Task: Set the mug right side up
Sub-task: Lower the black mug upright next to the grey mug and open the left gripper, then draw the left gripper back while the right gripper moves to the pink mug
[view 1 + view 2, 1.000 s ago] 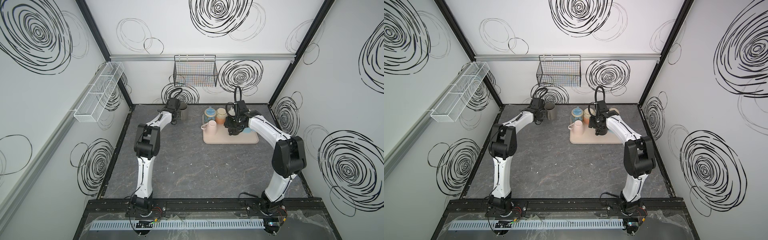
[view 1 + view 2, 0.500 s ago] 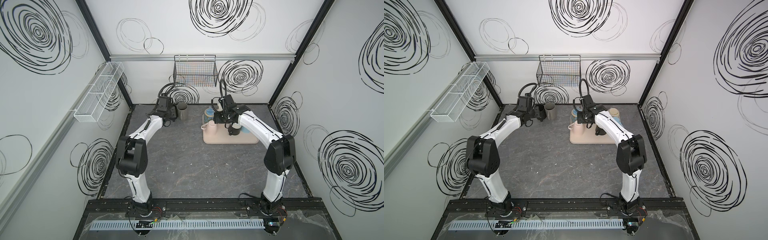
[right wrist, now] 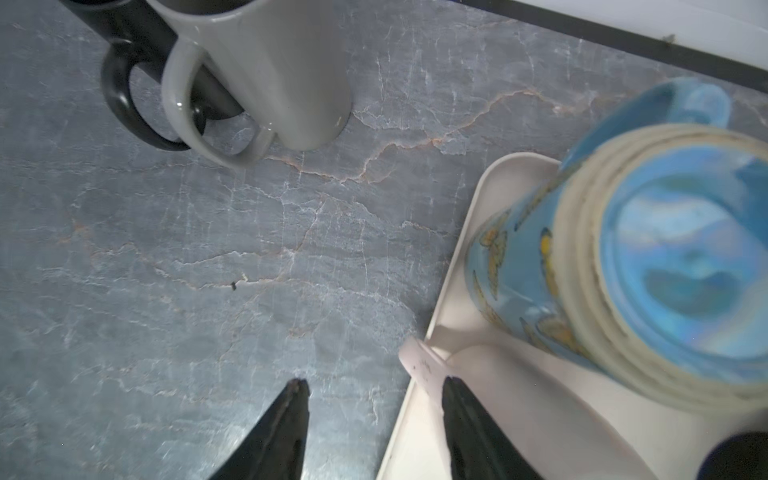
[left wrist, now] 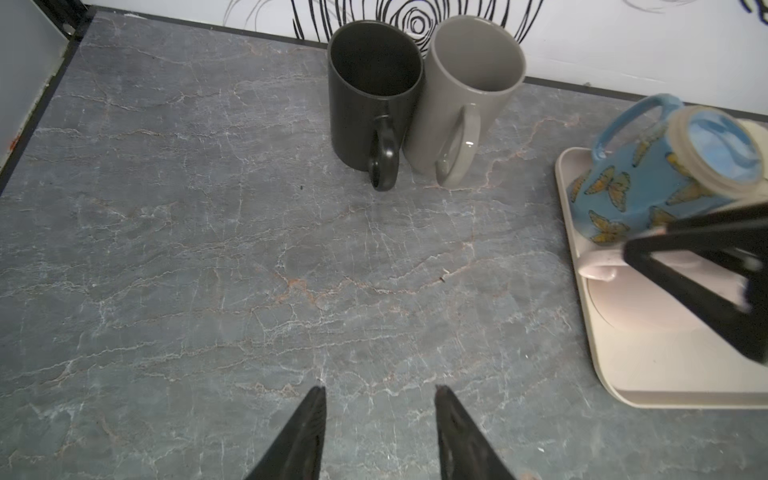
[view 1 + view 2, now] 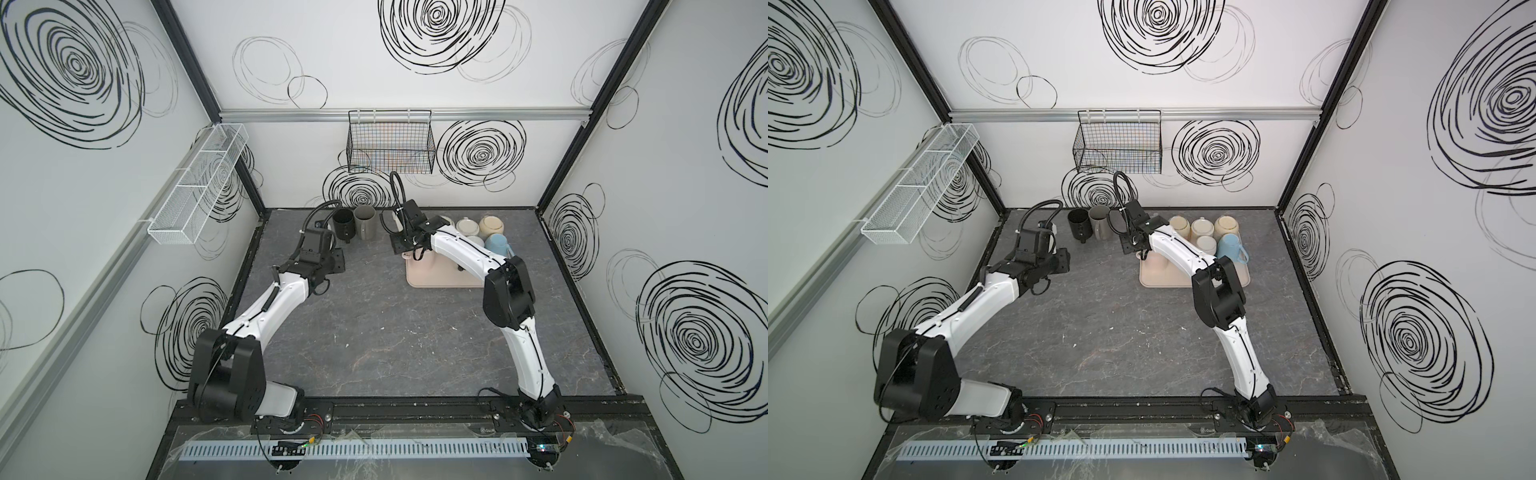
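So, pink mug [image 3: 540,415]: upside down at the left edge of the tray [image 4: 648,382], with its handle sticking out over the rim toward the open table.
Right gripper [image 3: 374,382]: low over that edge, jaws apart and gripping nothing. One finger [image 3: 282,428] is over bare table and the second is just beside the pink handle, which lies in the gap.
Left gripper [image 4: 379,388]: spread open and empty above the table [image 5: 374,340], well apart from every mug.
Butterfly mug [image 4: 631,187]: blue, bottom up on the tray just behind the pink mug, crowding it on the far side. Whether the two touch cannot be told.
Black mug [image 4: 374,95] and grey mug [image 4: 465,95]: upright on the table by the back wall, pressed side by side, handles toward the arms, left of the tray.
Other mugs: cream mugs [image 5: 1202,227], bottom up, and a light blue mug [image 5: 1230,247] fill the back of the tray.
Blocked sight: in both top views the right arm lies across the tray and hides the butterfly mug and most of the pink one.
Walls: a wire basket [image 5: 390,145] hangs on the back wall and a white mesh shelf [image 5: 199,187] on the left wall, both above the table.
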Controlling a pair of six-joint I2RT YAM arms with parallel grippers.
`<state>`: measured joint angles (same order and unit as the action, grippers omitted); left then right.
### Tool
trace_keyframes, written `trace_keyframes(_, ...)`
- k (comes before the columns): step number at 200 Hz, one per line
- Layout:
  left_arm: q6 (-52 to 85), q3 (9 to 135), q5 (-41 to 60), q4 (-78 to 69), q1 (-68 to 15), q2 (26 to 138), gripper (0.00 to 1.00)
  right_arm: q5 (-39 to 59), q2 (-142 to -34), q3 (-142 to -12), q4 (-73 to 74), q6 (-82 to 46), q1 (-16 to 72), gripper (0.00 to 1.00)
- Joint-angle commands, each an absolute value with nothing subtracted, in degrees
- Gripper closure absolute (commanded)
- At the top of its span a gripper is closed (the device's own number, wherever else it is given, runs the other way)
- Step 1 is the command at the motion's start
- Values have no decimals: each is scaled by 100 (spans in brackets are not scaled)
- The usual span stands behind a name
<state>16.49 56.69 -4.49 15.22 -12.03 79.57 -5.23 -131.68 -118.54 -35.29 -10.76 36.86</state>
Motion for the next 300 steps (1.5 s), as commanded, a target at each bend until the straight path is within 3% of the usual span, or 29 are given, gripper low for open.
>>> trace_keyframes(1, 1764, 5337, -460, 1515, -1319, 7529, 54, -816, -13372, -12171, -3346, -828, 3735, 42)
trace_keyframes(53, 2064, 4741, -456, 1311, -1485, 7093, 53, -888, -14040, -12975, -3697, -545, 3735, 43)
trace_keyframes(145, 2399, 4383, -523, 530, -2039, 7421, 53, -1167, -13841, -12664, -4783, -536, 3744, 49)
trace_keyframes(300, 2777, 4340, -676, 106, -2684, 7789, 52, -2441, -11498, -9027, -4242, -1169, 3854, 53)
